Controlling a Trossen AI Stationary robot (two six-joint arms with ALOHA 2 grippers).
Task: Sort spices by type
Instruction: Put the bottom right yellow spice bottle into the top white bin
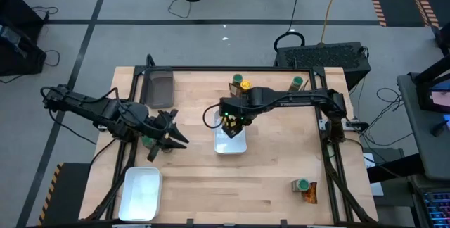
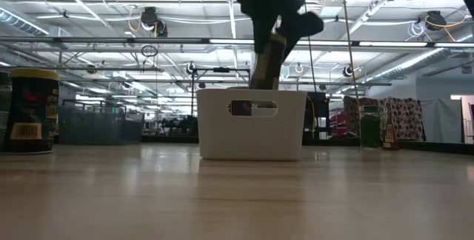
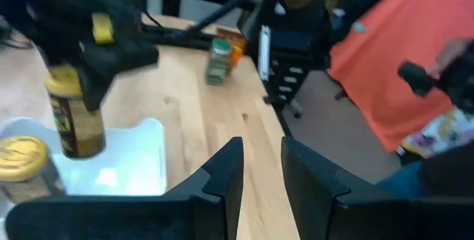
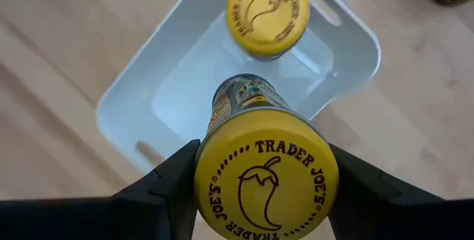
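My right gripper [image 4: 265, 177] is shut on a yellow-lidded spice jar [image 4: 255, 121] above the white tray [image 1: 239, 146] at the table's middle. A second yellow-lidded jar [image 4: 266, 10] stands upright in that tray. In the high view the right hand [image 1: 232, 119] hides the held jar. My left gripper [image 3: 261, 170] is open with nothing between its fingers, at the table's left [image 1: 171, 135]. Two more jars [image 1: 241, 84] stand near the far edge, and a green-lidded one [image 1: 299, 82] to their right. Another green-lidded jar [image 1: 302, 184] stands beside an orange-brown packet [image 1: 310, 197] at the near right. My right gripper pinches the jar's yellow lid [image 4: 222, 158] between its two fingers, one on each side of the lid's rim. The fingers [image 4: 167, 177] come from above, pointing down. The jar hangs upright below them, over the tray and clear of its floor [image 2: 268, 62].
A dark bin [image 1: 158, 87] sits at the far left and a second white tray [image 1: 140, 193] at the near left corner. In the low view a large jar [image 2: 29, 110] stands close at the left. A person in orange [image 3: 400, 55] is beyond the table's edge.
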